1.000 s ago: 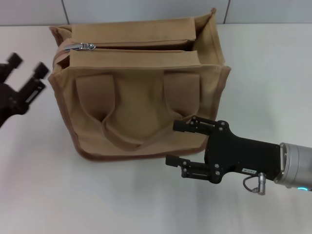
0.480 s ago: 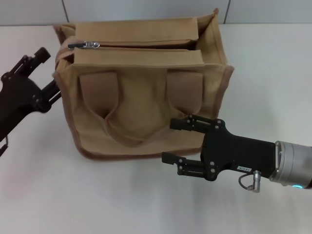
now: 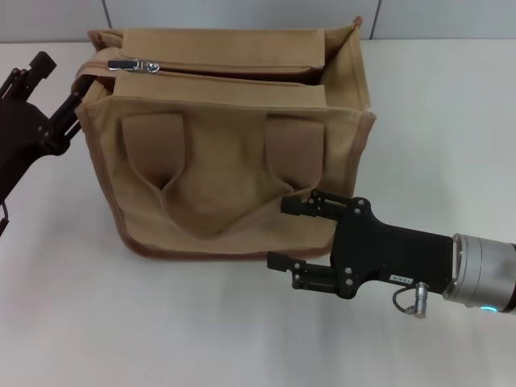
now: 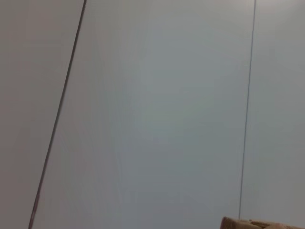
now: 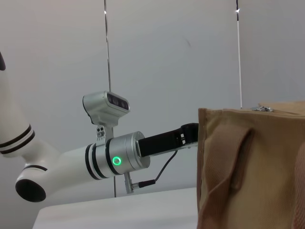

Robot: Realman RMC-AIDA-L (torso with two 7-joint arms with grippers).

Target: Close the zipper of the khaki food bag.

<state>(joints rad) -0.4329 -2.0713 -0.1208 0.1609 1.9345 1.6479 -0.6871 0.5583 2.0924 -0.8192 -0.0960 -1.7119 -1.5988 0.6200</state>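
A white tabletop (image 3: 451, 105) is seen in front of a pale grey panelled wall (image 4: 157, 109). The khaki food bag (image 3: 226, 145) stands upright on it, its handle straps hanging flat against the near face. The zipper (image 3: 218, 72) runs along the top panel, and its silver pull tab (image 3: 135, 64) lies at the end on the robot's left, with the track to its right gaping.

The left gripper (image 3: 50, 95) is held against the bag's upper left corner, just beside and slightly below the pull tab; its fingers are spread apart, and no grip on the tab can be made out. The right gripper (image 3: 298, 235) is positioned at the bag's lower right front, its fingers parted and empty, the upper one close to or touching the canvas. From the right wrist view, the left arm (image 5: 114, 160) is seen reaching to the bag's far corner.
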